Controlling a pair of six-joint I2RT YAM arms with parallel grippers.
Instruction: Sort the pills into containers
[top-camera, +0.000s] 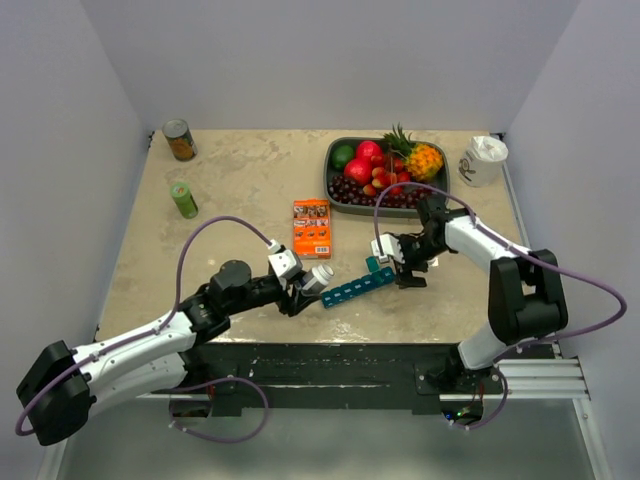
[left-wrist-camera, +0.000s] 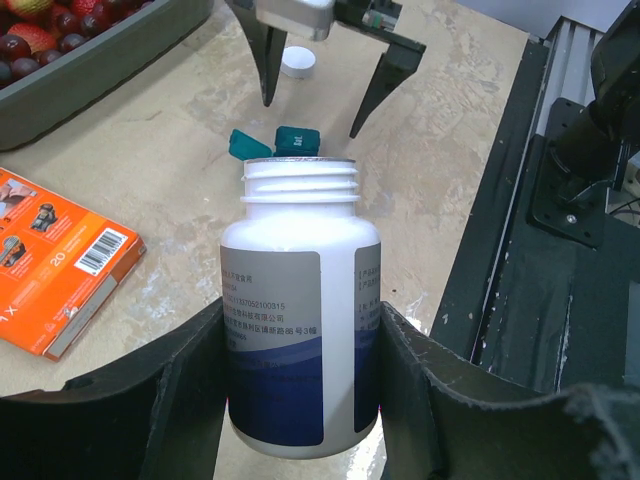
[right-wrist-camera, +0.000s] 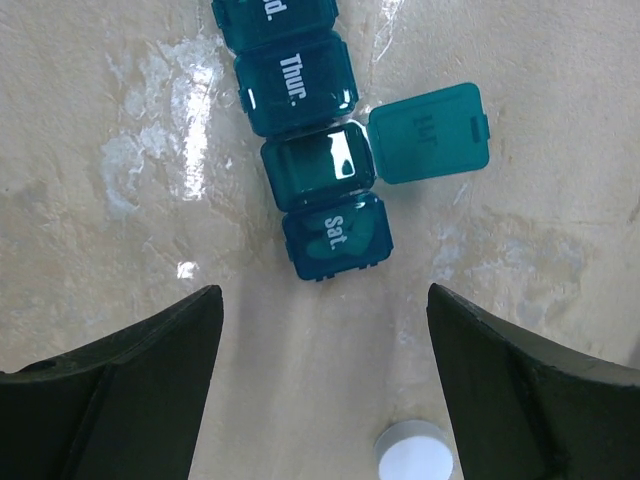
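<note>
My left gripper (left-wrist-camera: 300, 322) is shut on a small white bottle (left-wrist-camera: 300, 300) with a blue label. The bottle has no cap, and its mouth points upward. Above the right end of the teal containers strip my right gripper (right-wrist-camera: 322, 300) hangs open with nothing between its fingers. One compartment (right-wrist-camera: 320, 165) stands open with its lid (right-wrist-camera: 430, 132) flipped aside. The "Sat." compartment (right-wrist-camera: 337, 237) beside it is closed. The bottle's white cap (right-wrist-camera: 414, 455) lies on the table by the right finger. No pills are in view.
A flat orange box (top-camera: 312, 227) lies behind the strip. A dark tray (top-camera: 337, 190) of fruit sits at the back, with a white mug (top-camera: 483, 160) to its right. A green can (top-camera: 183, 199) and a tin can (top-camera: 180, 140) stand at the back left.
</note>
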